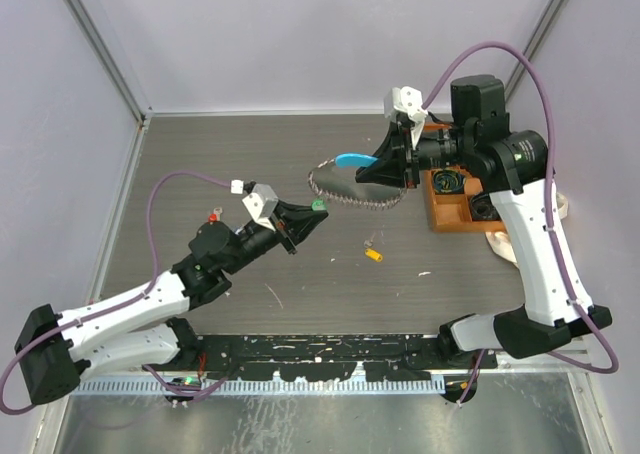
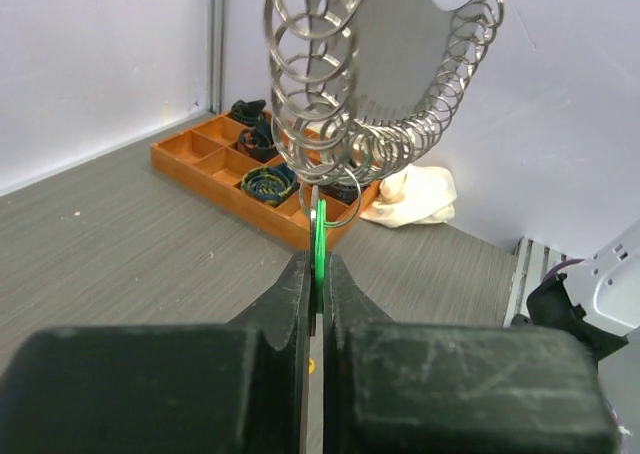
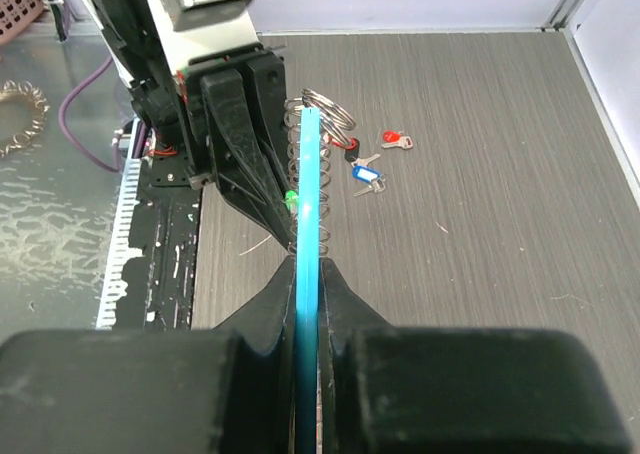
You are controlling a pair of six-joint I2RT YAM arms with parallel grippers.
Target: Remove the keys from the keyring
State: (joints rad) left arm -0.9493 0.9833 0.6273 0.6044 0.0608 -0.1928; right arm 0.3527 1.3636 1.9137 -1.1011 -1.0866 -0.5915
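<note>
Silvery-grey wire loops on the keyring (image 1: pixel 350 192), with a light-blue plastic piece (image 1: pixel 352 160). Key heads: green key (image 2: pixel 319 236), red key (image 3: pixel 396 139), blue key (image 3: pixel 366 175). Worktop (image 1: pixel 250 154) dark grey with a fine streaked grain. Compartment tray (image 1: pixel 450 221) orange. Small loose piece (image 1: pixel 373 256) yellow. Arms white and black, jaws black. Cables (image 1: pixel 490 45) purple.

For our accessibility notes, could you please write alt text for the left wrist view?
The left gripper is shut on a small green plastic-headed key that hangs from a loop of silvery linked wire rings above it. Behind, on the grey table, sit an orange compartment tray and a crumpled white cloth.
</note>
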